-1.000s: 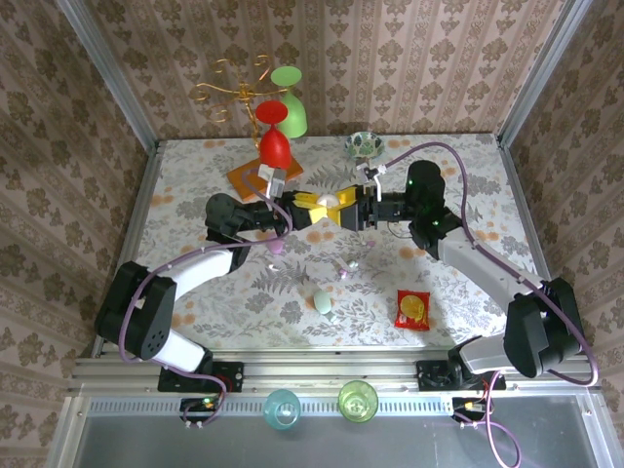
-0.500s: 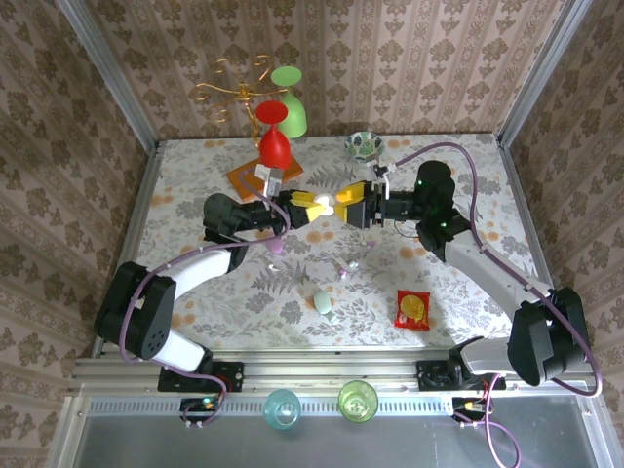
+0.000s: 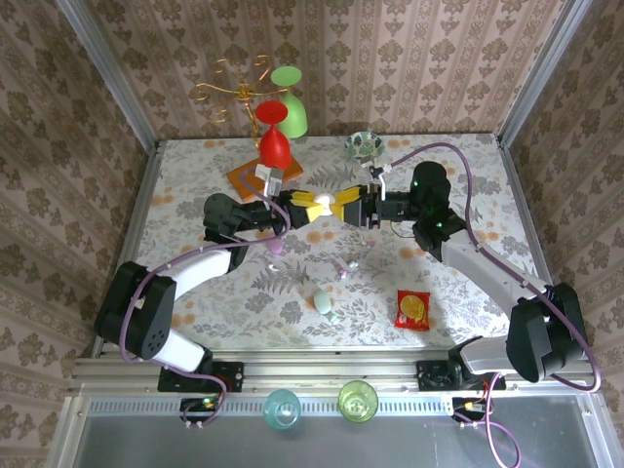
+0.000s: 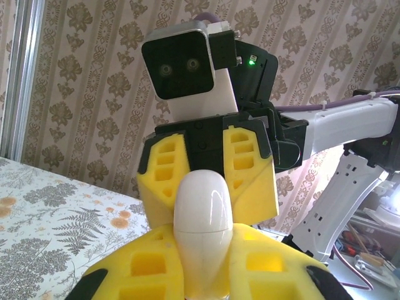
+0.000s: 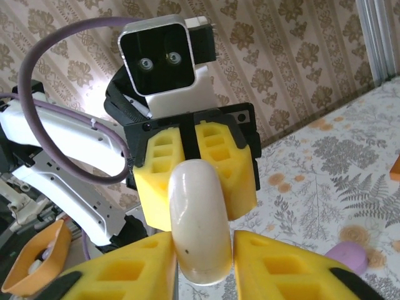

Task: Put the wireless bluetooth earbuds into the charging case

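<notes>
Holding item, mid-air over the middle of the table (image 3: 195, 180):

- Left gripper (image 3: 310, 205): clenched on one end of the charging case (image 3: 332, 203), with yellow fingers (image 4: 140, 275) pressed to both sides of the white shell in the left wrist view.
- Right gripper (image 3: 356, 207): facing the left one head-on. Its fingers (image 5: 284, 265) lie against the other end of the same case (image 5: 197, 222), so it reads as grasping it too.
- Charging case: white, egg-shaped and closed, with its seam visible in the left wrist view (image 4: 203, 225). In the top view its long axis runs 9 to 3 o'clock, bridging the two grippers. It is clear of the table.
- Earbuds (image 3: 343, 273): tiny pastel pieces lying loose on the table at 6 o'clock from the case, apart from it. The right gripper is the nearer of the two; their orientation is too small to tell.
- Lilac pebble (image 3: 276, 247): at 7 o'clock, just under the left forearm.
- Mint pebble (image 3: 322, 302): at 6 o'clock, past the earbuds.
- Red packet (image 3: 412, 309): at 4 o'clock, well apart.
- Bowl (image 3: 364, 144): at 1 o'clock, near the far edge.
- Red glass (image 3: 275, 146): at 11 o'clock.

Judgement: the case must be opened before any bud goes in. There is open room below the case and toward 6 o'clock, and all table edges are well away.
</notes>
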